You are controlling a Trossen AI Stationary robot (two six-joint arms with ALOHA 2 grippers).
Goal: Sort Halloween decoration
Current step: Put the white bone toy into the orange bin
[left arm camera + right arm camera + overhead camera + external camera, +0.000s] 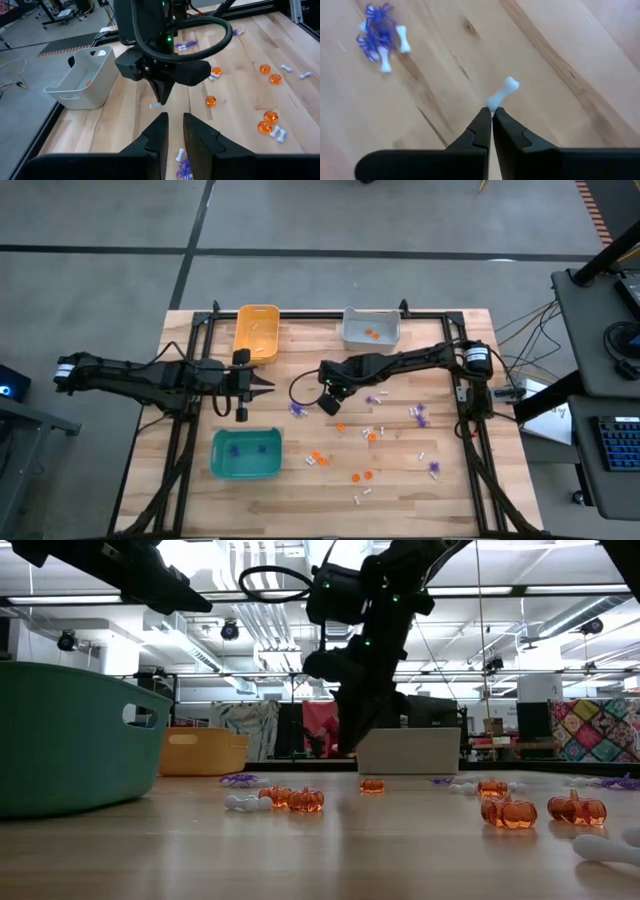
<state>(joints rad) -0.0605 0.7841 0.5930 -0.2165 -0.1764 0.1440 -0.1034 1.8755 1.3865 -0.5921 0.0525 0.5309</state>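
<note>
My right gripper (329,404) hovers over the table's middle, shut on a small white bone trinket (503,92). My left gripper (268,387) waits left of it, fingers (161,126) slightly apart and holding nothing. Purple spiky trinkets (297,410), orange pumpkins (362,476) and white bones (360,498) lie scattered on the wood. The grey bin (352,338) holds orange pieces. The teal bin (246,471) has purple ones inside. The orange-yellow bin (256,332) stands at the far edge. My right gripper pinches the white bone by one knobbed end (492,103), right at its fingertips (482,120). The fingers point down from above. The bone is lifted clear of the table and sticks out past the tips; the left wrist view shows the bone (156,105) below the fingers.
Two purple trinkets with a few white bones (380,37) lie on the wood near the right gripper. A black metal frame (190,370) runs along the table's left, right and far sides. Bare wood lies between the teal bin and the scattered pieces.
</note>
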